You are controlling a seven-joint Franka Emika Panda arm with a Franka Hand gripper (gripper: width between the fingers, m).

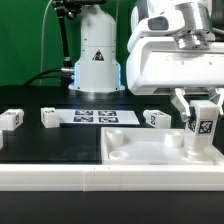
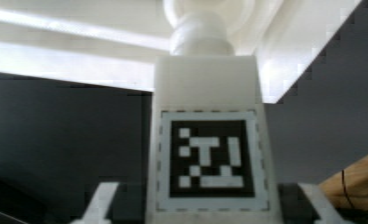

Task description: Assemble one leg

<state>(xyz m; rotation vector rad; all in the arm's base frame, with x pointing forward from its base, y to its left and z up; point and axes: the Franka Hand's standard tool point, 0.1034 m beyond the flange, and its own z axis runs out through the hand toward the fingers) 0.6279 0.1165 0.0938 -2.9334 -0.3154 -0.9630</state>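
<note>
My gripper (image 1: 202,112) is shut on a white leg (image 1: 203,124) with a black-and-white tag on its face. I hold it upright over the right part of the large white tabletop panel (image 1: 140,155). Its lower end reaches the panel near a socket at the right; whether it sits in the socket is hidden. In the wrist view the leg (image 2: 207,120) fills the middle, its tag facing the camera and its narrow round end pointing at the panel (image 2: 92,45). My fingers (image 2: 104,198) press on both sides of it.
The marker board (image 1: 92,117) lies on the black table behind the panel. Three loose legs lie near it: one at the far left (image 1: 11,119), one by the board's left end (image 1: 48,117), one to its right (image 1: 156,118). The robot base (image 1: 97,60) stands behind.
</note>
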